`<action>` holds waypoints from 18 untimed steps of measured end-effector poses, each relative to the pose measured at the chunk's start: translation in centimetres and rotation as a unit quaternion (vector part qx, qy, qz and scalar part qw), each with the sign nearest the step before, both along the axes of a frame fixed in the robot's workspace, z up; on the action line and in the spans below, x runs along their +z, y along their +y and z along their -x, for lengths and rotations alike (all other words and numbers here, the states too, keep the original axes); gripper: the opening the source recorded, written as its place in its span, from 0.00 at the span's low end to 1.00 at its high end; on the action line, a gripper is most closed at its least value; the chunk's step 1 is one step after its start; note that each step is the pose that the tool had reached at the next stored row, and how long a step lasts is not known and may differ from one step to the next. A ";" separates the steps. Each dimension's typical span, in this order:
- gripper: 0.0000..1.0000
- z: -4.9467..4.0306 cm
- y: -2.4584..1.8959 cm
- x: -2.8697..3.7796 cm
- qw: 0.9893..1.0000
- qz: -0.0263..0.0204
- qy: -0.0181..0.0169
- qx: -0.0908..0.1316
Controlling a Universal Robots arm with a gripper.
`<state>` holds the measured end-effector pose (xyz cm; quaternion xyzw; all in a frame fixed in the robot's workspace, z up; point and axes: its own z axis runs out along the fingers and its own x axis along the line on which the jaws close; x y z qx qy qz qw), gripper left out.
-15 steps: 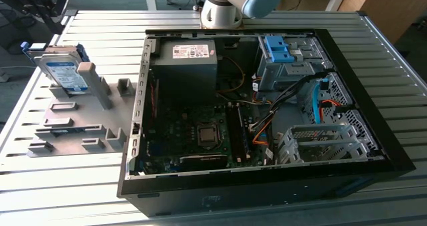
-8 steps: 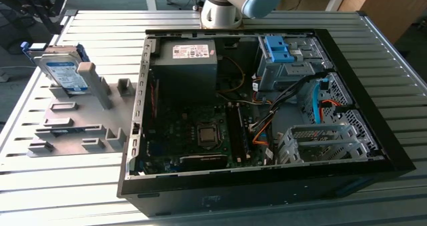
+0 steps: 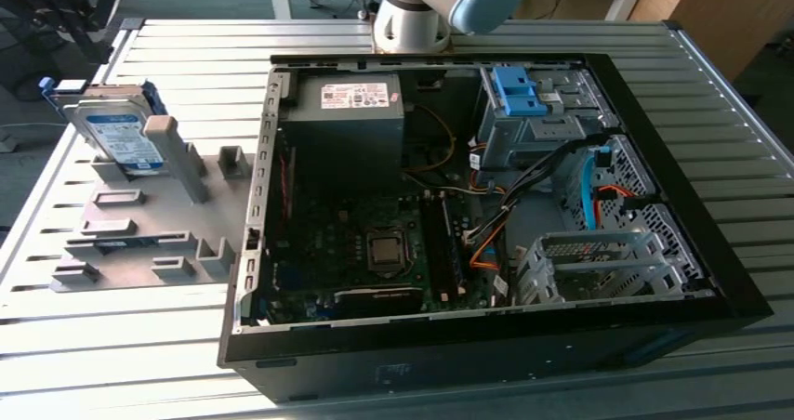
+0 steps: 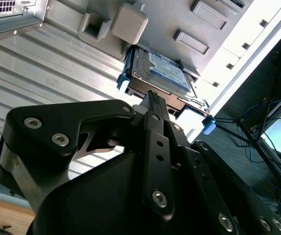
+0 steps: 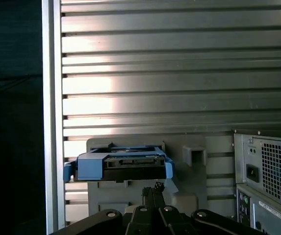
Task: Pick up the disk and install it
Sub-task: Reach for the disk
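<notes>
1. Bench (image 3: 694, 85): ribbed metal slats. It carries the open computer case (image 3: 496, 350) and, at the exterior view's left of the case, a grey fixture plate (image 3: 137, 229).
2. Case: we judge the loose cables (image 3: 496, 234) crossing toward the metal drive cage (image 3: 596, 262) to be the main snag risk at install. A drive corner catching one would cock it in the bay.
3. The disk (image 3: 118, 134) is not yet picked. It stands propped in the fixture plate, leaning, with the label face up toward the exterior camera.
   - Its long axis runs along the lean, from the low end in the slot to the high end at the bench's left edge in the exterior view.
   - In the first wrist view its connector end faces the hand.
   - The blue bracket wraps its edges.
4. Grasp risk, as we judge it:
   - The bracket is plastic, so a pinch on it alone may flex and slip.
   - A lift off the lean axis could bind the disk against the grey post (image 3: 167, 155) beside it.
5. Hand (image 5: 153, 187): the fingers are drawn together and hold nothing. It is lined up with the disk but apart from it. Going in this narrow, we'd expect it to strike the connector edge.
</notes>
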<state>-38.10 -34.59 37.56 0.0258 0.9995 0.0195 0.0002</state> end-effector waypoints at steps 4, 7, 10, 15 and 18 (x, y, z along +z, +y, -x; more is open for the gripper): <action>0.11 0.48 -0.01 0.01 1.000 0.000 0.000 0.000; 0.11 1.50 -0.01 0.00 1.000 0.000 0.000 0.000; 0.11 2.80 -0.01 -0.01 1.000 0.000 0.000 0.000; 0.11 4.45 -0.01 -0.03 1.000 0.000 0.000 0.000; 0.11 4.45 -0.01 -0.03 1.000 0.000 0.000 0.000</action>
